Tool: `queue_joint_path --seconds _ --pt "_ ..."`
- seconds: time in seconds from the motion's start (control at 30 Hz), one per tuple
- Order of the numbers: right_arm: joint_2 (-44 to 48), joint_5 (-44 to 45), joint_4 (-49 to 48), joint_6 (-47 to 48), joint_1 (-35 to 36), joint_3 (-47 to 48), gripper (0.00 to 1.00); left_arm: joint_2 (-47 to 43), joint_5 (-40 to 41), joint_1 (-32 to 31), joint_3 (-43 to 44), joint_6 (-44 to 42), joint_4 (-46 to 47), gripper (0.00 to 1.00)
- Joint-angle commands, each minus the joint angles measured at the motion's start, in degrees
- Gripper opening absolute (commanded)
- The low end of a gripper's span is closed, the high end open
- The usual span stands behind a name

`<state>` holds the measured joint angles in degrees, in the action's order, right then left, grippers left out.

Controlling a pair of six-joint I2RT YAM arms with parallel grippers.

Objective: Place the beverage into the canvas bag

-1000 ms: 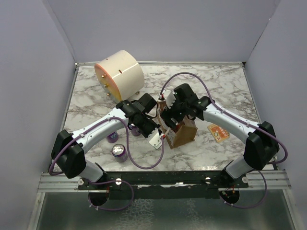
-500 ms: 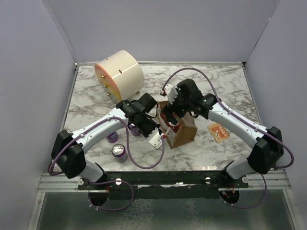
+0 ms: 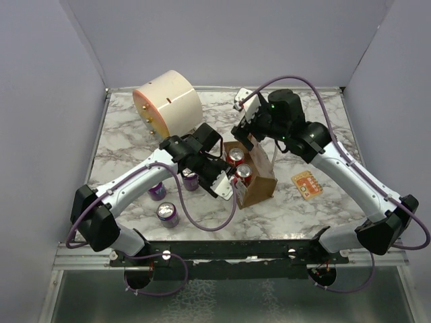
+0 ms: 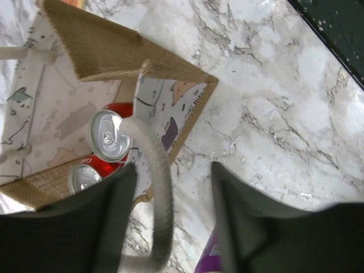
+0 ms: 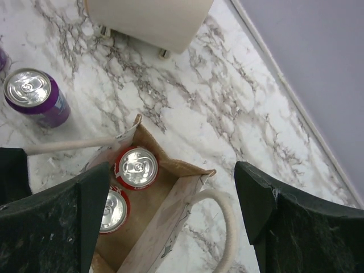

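The canvas bag [image 3: 259,182] stands open mid-table with two red beverage cans [image 3: 234,157] [image 3: 244,173] upright inside. My right gripper [image 3: 244,118] hovers above the bag's far end, open and empty; its wrist view looks down on the cans [image 5: 136,166] and a rope handle [image 5: 224,227]. My left gripper [image 3: 227,187] is at the bag's near-left corner, open. In the left wrist view a rope handle [image 4: 159,187] hangs loose between the spread fingers [image 4: 114,210], unpinched. Three purple cans [image 3: 190,180] [image 3: 157,192] [image 3: 167,214] stand on the table left of the bag.
A large cream cylinder [image 3: 167,104] lies on its side at the back left. A small orange card [image 3: 306,185] lies right of the bag. One purple can [image 4: 207,261] stands just under my left gripper. Grey walls enclose the marble table [image 3: 310,121].
My left gripper has opened, letting the rope handle go slack. My right arm has lifted up and back from the bag, uncovering the two red cans inside.
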<state>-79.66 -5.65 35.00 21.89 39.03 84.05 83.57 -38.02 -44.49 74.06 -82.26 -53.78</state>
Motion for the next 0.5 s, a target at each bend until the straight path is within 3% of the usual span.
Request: queue_joint_path --seconds 0.0,0.17,0.37,0.47 --pt "1.25 -2.47 -1.42 2.40 0.08 3.68 0.89 -3.23 -2.92 -0.03 2.97 5.83 0.50 0.67" --pt "0.41 -8.78 0.86 4.64 0.07 7.44 0.91 -6.29 -3.47 2.08 3.28 7.31 -0.31 0.82" --pt "0.00 -9.16 -2.70 4.10 0.01 8.78 0.94 -11.75 -1.82 11.46 2.09 23.18 6.16 0.87" --pt "-1.17 -8.03 -3.70 3.26 0.08 10.33 0.97 -15.34 3.44 15.65 1.00 28.76 7.93 0.89"
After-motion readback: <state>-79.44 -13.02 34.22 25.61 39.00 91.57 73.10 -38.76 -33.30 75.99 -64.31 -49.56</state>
